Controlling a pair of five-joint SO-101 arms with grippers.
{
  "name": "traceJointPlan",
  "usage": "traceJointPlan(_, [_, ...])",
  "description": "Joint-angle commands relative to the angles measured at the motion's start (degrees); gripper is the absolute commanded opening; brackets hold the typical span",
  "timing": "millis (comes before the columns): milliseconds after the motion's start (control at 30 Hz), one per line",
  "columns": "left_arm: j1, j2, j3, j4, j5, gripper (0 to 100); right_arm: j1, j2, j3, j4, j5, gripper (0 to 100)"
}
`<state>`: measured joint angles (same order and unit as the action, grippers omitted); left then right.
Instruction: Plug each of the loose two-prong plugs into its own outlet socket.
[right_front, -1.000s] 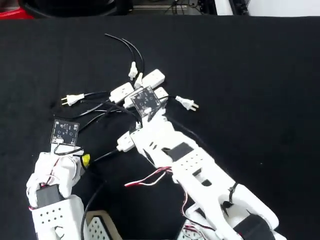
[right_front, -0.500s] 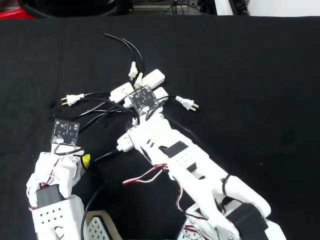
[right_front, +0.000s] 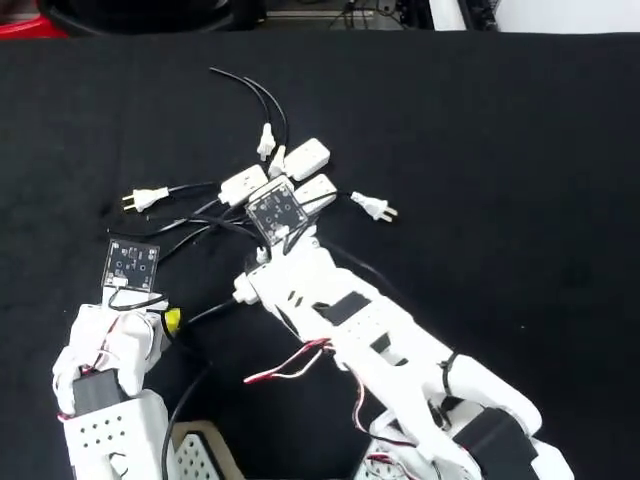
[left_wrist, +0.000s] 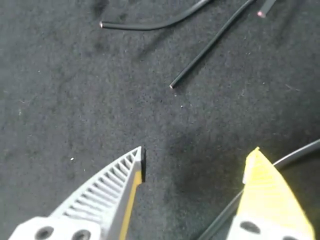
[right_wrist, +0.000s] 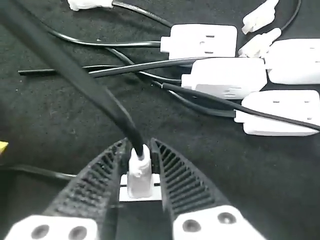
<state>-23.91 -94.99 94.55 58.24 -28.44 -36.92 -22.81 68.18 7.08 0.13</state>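
Table (right_front: 520, 150): black cloth.
Right claw (right_wrist: 137, 146): narrow, gripping a white plug (right_wrist: 139, 172) at 6 o'clock of the sockets.
Left claw (left_wrist: 198, 155): spread wide above bare cloth.
Sockets (right_front: 305, 155): clustered white blocks.
Loose plug (right_front: 375, 207): at the cluster's 3 o'clock.
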Motion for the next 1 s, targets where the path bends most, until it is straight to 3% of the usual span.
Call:
traceJointPlan(0, [0.4, -0.4, -0.2, 0.3, -0.7, 31, 2.8, 0.0, 0.0, -0.4, 1.0, 1.1])
traceJointPlan(267, [0.4, -0.4, -0.2, 0.3, -0.7, 31, 2.6, 0.1, 0.2, -1.2, 0.7, 1.1])
traceJointPlan(467, [0.4, -0.4, -0.2, 0.3, -0.7, 31, 2.6, 0.1, 4.4, -10.6, 0.7, 1.1])
traceJointPlan(967, [0.4, -0.4, -0.2, 0.3, -0.7, 31, 2.6, 2.8, 5.7, -11.0, 0.9, 1.1])
